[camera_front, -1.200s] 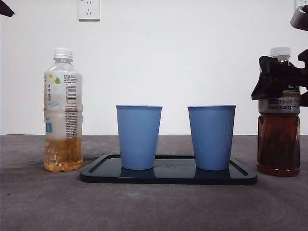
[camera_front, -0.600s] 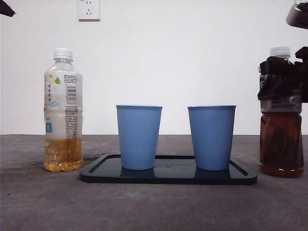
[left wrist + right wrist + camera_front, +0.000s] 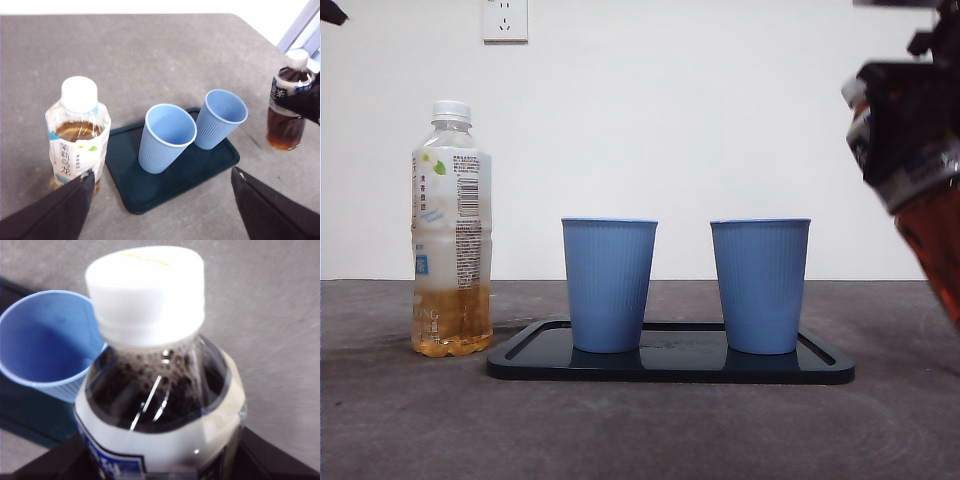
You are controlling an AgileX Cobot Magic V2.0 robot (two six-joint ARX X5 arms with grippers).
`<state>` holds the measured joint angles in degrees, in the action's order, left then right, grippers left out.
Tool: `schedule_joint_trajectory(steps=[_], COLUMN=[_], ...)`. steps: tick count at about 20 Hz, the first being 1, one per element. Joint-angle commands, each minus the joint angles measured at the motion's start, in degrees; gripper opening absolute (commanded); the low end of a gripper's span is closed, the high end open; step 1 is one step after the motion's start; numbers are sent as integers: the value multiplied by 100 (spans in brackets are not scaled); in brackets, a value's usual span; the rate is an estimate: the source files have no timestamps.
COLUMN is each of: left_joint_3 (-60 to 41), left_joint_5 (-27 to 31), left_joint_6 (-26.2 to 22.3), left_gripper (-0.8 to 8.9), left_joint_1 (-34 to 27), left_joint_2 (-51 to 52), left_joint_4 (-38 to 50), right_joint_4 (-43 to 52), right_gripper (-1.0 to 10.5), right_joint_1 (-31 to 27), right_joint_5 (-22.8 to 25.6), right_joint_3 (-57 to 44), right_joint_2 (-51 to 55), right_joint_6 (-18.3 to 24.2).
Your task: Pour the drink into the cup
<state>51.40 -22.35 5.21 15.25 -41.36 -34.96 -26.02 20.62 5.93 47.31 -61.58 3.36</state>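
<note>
The dark tea bottle [image 3: 920,200] is held off the table [image 3: 640,420] by the right pincer [image 3: 905,125], way over at the right edge of the front view. It's tilted, with the white cap [image 3: 147,290] leaned in toward the cups, and the cap is still screwed on. The right pincer is clamped around the bottle's labelled upper part; in the right wrist view its black jaws are pressed against both sides of the label, and bubbles can be seen in the dark liquid just under the neck.

Two blue ribbed cups are stood upright side by side on a dark tray [image 3: 670,365] in the middle of the table, a gap left between them. The right cup [image 3: 760,285] is the one nearer the lifted bottle, and its open mouth is seen just beside the bottle in the right wrist view. The left cup [image 3: 609,285] looks empty from above in the left wrist view, same as the other one.

A second bottle [image 3: 451,230], pale tea with only the bottom part filled, capped, is stood on the table just to the left of the tray. The left pincer [image 3: 160,200] is held up above the table with its jaws spread wide apart, nothing gripped between them. A wall socket [image 3: 505,20] is seen on the white wall behind.
</note>
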Motion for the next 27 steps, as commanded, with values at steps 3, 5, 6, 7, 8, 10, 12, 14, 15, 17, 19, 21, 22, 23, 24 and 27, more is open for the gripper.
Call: schedule_joint_trajectory(steps=[3,5,6,7,8,10,12,14,15,17,19,21,22,23,24,27], left_joint_3=[94,94,94,94,94,94,94,94,94,94,94,94,94,94,94,94], left_joint_5=[7,9,9,7,7,7,7,7,7,4,7,7,7,4,4,4], left_joint_6=[-74,-72,-72,-72,-72,-74,-72,-70,-70,-70,-68,-68,-68,-68,-68,-66], left_gripper=[436,436,436,436,436,436,436,436,436,436,436,436,436,436,436,436], left_joint_1=[26,26,26,26,26,26,26,26,26,26,26,26,26,26,26,26], left_joint_2=[225,238,212,179,146,77,24,-17,-31,-59,-57,-57,-57,-57,-57,-57], left_joint_4=[26,-31,-63,-107,-162,-256,-289,-291,-291,-282,-280,-280,-280,-280,-280,-280], right_joint_4=[-767,-1104,-1279,-1438,-1558,-1666,-1696,-1733,-1731,-1727,-1731,-1727,-1725,-1707,-1694,-1624], right_gripper=[221,221,221,221,221,221,221,221,221,221,221,221,221,221,221,221], right_joint_1=[308,525,662,796,925,1161,1307,1438,1508,1711,1847,1943,1982,2015,2046,2098], right_joint_5=[664,1021,1257,1502,1751,2234,2557,2988,3235,3707,3965,4138,4216,4240,4277,4616], right_joint_3=[728,931,1043,1158,1270,1443,1523,1591,1613,1637,1637,1637,1637,1637,1637,1637], right_joint_2=[17,-28,-90,-168,-258,-446,-590,-737,-811,-997,-1141,-1257,-1303,-1340,-1375,-1495], right_joint_6=[848,1200,1368,1530,1685,1958,2168,2439,2577,2990,3283,3569,3681,3788,3884,4251])
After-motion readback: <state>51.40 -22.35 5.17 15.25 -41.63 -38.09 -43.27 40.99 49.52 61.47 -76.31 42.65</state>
